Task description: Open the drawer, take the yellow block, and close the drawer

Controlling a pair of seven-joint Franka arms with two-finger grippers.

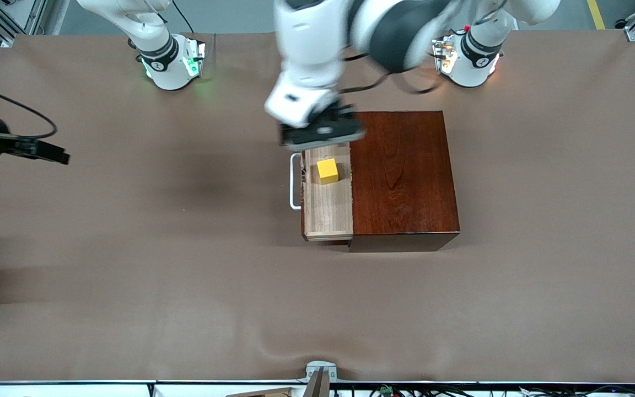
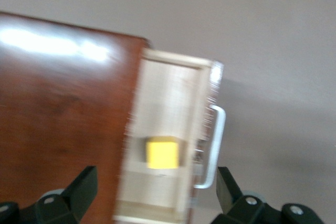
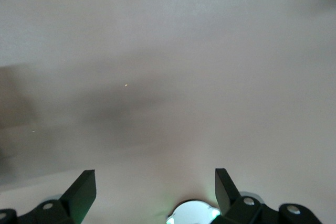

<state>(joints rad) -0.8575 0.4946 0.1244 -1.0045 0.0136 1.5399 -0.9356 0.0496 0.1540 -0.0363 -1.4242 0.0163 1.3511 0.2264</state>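
The dark reddish-brown wooden box (image 1: pixel 403 176) stands mid-table. Its drawer (image 1: pixel 328 207) is pulled out toward the right arm's end, showing pale wood inside and the white bar handle (image 1: pixel 294 182). The yellow block (image 1: pixel 327 170) lies in the drawer. My left gripper (image 1: pixel 323 135) hangs over the drawer, beside the block and above it. In the left wrist view the left gripper (image 2: pixel 156 192) is open, with the block (image 2: pixel 162 152), drawer (image 2: pixel 168 93) and handle (image 2: pixel 215 150) below the fingers. My right gripper (image 3: pixel 156 192) is open over bare table; it is moving at the right arm's end (image 1: pixel 47 150).
The brown table cover (image 1: pixel 157 275) spreads all round the box. Both arm bases (image 1: pixel 171 60) (image 1: pixel 469 55) stand along the table edge farthest from the front camera. A metal bracket (image 1: pixel 320 372) sits at the nearest edge.
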